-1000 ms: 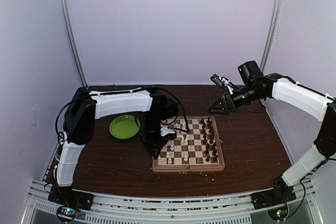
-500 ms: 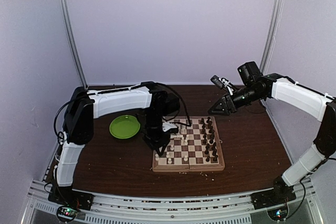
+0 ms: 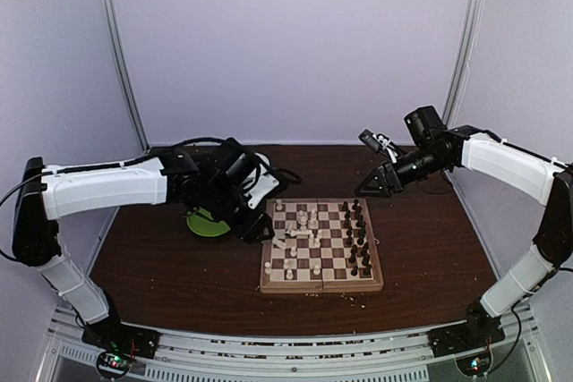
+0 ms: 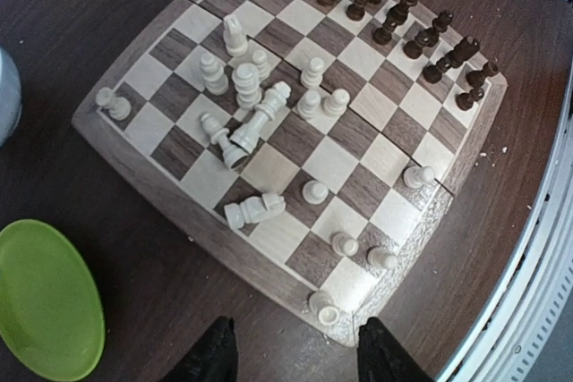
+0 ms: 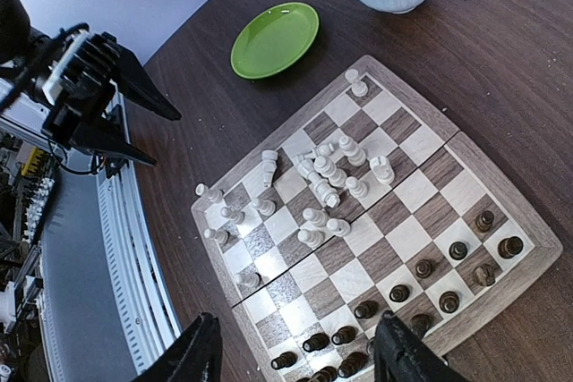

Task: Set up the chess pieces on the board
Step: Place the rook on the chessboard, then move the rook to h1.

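- The left gripper (image 4: pixel 295 360) was shut and down among the white pieces a moment ago. Now its fingers stand apart and it has pulled back off the board. It holds nothing.
- The green plate (image 4: pixel 45 301) is just beside this gripper, on its left and lower down.
- The board (image 4: pixel 331 165) lies right in front of the left gripper. Its near edge is almost under the fingers.
- The white pieces (image 4: pixel 246 87) sit in a messy bunch on the half of the board closest to the left gripper. Some stand up. At least two lie on their sides. A few stand alone along the near edge.
- I think this means the gripper has just let a white piece go. But the white side is far from done. The fallen ones need to stand up, and each one needs its own square.
- The dark pieces (image 4: pixel 391 31) are on the side of the board farthest from the left gripper. They stand in two neat rows and look ready.
- The right gripper (image 5: pixel 300 355) has not moved. It hangs above the board with the dark pieces closest below it. Its fingers are wide apart, with nothing between them.
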Action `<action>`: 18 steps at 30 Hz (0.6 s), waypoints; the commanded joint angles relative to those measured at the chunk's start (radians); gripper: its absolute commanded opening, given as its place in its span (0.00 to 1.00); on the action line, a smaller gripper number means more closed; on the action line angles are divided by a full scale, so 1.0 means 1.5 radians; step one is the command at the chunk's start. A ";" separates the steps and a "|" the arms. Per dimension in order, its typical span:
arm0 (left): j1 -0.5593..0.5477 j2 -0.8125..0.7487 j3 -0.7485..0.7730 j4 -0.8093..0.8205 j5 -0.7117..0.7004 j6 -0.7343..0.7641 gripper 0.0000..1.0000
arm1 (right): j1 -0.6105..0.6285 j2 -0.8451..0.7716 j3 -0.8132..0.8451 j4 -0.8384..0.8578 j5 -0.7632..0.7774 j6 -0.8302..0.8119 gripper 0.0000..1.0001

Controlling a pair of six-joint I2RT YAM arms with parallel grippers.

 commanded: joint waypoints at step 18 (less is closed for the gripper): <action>-0.043 0.116 -0.046 0.082 0.018 0.070 0.46 | -0.006 0.034 0.008 0.001 0.010 -0.017 0.57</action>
